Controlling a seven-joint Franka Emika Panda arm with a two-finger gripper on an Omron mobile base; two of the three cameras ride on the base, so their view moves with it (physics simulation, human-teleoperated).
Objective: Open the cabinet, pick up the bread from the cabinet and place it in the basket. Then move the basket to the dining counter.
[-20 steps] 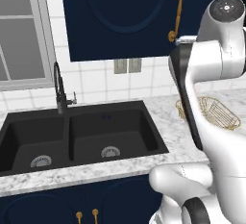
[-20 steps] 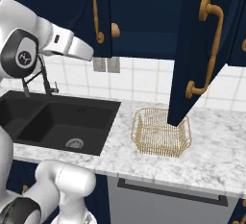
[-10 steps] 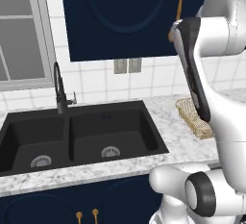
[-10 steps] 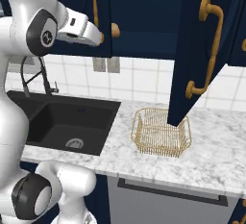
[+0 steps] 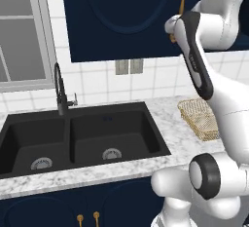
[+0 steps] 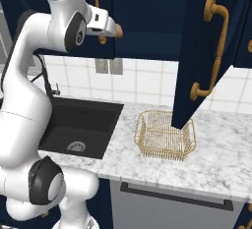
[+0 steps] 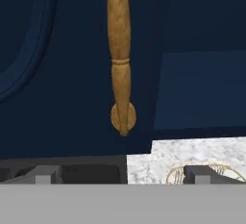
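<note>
The navy cabinet (image 5: 121, 21) hangs above the counter. Its right door (image 6: 194, 61) stands swung out, while the left door (image 6: 106, 7) is closed. My gripper (image 6: 117, 30) is raised in front of the left door, close to the lower end of its brass handle (image 7: 120, 64). In the hand view the gripper (image 7: 122, 175) is open, its fingertips (image 7: 43, 175) wide apart and holding nothing. The tan wire basket (image 6: 165, 135) sits on the marble counter (image 6: 221, 164) under the open door, also seen as basket (image 5: 199, 119). The bread is hidden. The dining counter is out of view.
A black double sink (image 5: 78, 138) with a dark tap (image 5: 61, 89) lies left of the basket. The open door's brass handle (image 6: 216, 51) juts out over the basket. A window (image 5: 22, 36) is at the far left, and an outlet (image 5: 129, 66) is on the tiled wall.
The arm has lifted and the hand has risen and pushed forward, closer to the left door's handle. The jaws stay wide. Basket and open door have not moved.
</note>
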